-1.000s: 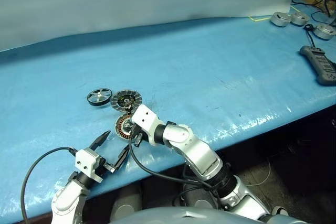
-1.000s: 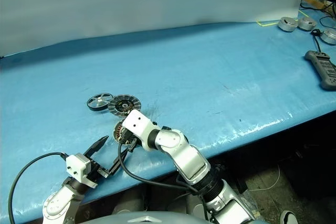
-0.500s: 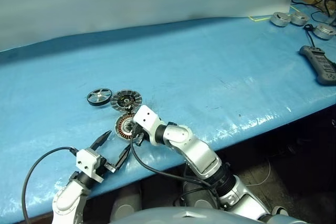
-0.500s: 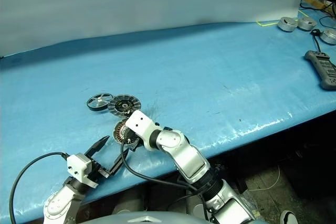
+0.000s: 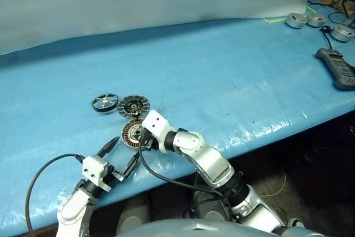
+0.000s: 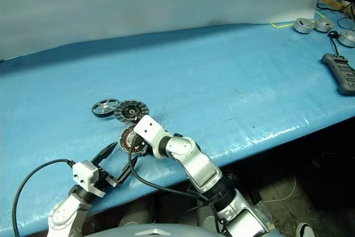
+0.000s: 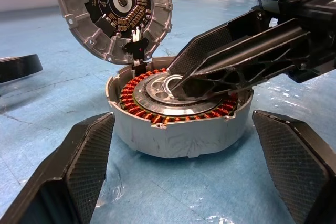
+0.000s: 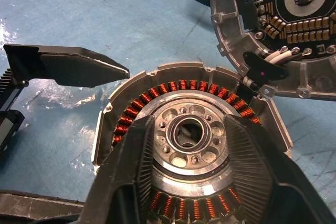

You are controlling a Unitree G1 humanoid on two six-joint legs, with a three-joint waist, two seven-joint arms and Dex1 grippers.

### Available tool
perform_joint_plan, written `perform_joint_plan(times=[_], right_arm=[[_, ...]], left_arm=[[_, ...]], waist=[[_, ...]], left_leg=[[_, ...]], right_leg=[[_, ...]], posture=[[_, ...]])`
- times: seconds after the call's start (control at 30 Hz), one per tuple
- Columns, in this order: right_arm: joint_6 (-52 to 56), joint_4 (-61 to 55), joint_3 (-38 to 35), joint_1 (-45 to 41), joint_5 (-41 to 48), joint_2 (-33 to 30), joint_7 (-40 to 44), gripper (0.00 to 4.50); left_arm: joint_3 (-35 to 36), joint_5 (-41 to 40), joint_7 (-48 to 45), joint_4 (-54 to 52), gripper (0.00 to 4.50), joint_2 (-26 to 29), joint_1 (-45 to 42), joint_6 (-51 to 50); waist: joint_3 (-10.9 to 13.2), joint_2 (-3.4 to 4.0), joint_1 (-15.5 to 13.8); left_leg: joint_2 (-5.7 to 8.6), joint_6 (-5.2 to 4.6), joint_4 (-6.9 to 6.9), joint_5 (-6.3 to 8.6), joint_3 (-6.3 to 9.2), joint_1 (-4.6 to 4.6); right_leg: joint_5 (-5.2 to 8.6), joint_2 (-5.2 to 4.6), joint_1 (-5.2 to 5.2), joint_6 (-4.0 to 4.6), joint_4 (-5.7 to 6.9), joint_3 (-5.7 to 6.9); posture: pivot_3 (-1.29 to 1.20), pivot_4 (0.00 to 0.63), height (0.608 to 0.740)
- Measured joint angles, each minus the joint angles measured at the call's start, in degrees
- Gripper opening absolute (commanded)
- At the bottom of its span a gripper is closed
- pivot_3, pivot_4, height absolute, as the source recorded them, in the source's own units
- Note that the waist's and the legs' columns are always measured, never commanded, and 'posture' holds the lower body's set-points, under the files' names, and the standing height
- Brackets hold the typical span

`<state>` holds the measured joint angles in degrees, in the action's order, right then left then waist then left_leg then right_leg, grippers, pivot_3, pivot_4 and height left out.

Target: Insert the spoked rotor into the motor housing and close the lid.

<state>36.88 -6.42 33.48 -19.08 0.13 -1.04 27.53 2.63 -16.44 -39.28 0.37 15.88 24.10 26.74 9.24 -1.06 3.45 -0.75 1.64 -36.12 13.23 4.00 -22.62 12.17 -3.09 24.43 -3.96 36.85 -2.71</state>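
The right end effector (image 7: 181,85), parted, is poised over the motor housing (image 7: 178,124), flanked by the wide-open left end effector (image 5: 121,155); copper windings could be scraped, with the spoked rotor (image 5: 105,102) lying beyond the lid (image 5: 133,105).

On the desk (image 5: 222,70), the spoked rotor (image 5: 105,102) lies left of the lid (image 5: 133,105), which stands tilted just behind the motor housing (image 5: 133,133).
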Motion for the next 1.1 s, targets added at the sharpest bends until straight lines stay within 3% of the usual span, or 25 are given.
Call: perform_joint_plan(times=[0.03, 0.17, 0.5, 1.1], right_arm=[[0.0, 0.0, 0.0, 0.1, 0.0, 0.1, 0.0, 3.27], [0.8, -1.1, -0.4, 0.2, 0.5, 0.4, -0.2, 3.27], [7.7, -11.2, -2.7, 1.6, 3.5, 0.0, -1.3, 0.03], [2.1, -2.3, -0.9, 2.4, 2.9, 1.1, -4.0, 0.03]], left_arm=[[0.0, 0.0, 0.0, 0.0, 4.5, 0.0, -0.1, 0.0], [0.0, 0.0, -0.1, 0.2, 4.5, 0.0, -0.3, 0.0], [0.0, 0.0, -0.2, 0.8, 4.5, 0.1, -0.8, 0.0], [0.1, -0.2, -0.8, 1.4, 4.5, 0.3, -0.7, 0.0]], waist=[[0.0, 0.0, 0.0], [0.0, 0.0, 0.0], [0.0, -0.01, 0.0], [0.0, -0.03, 0.0]], left_leg=[[0.0, 0.0, 0.0, 0.0, 0.0, 0.0], [0.0, 0.0, -0.03, 0.0, 0.0, 0.0], [0.0, 0.0, -0.04, 0.0, 0.02, 0.0], [-0.01, 0.0, -0.08, 0.0, 0.02, 0.02]], right_leg=[[0.0, 0.0, 0.0, 0.0, 0.0, 0.0], [-0.01, 0.0, -0.01, -0.01, 0.01, 0.0], [-0.01, 0.01, -0.02, -0.02, 0.03, 0.0], [-0.03, 0.03, -0.04, -0.04, 0.04, -0.02]], posture=[[0.0, 0.15, 0.74], [0.0, 0.15, 0.74], [0.0, 0.15, 0.74], [0.0, 0.15, 0.74]])
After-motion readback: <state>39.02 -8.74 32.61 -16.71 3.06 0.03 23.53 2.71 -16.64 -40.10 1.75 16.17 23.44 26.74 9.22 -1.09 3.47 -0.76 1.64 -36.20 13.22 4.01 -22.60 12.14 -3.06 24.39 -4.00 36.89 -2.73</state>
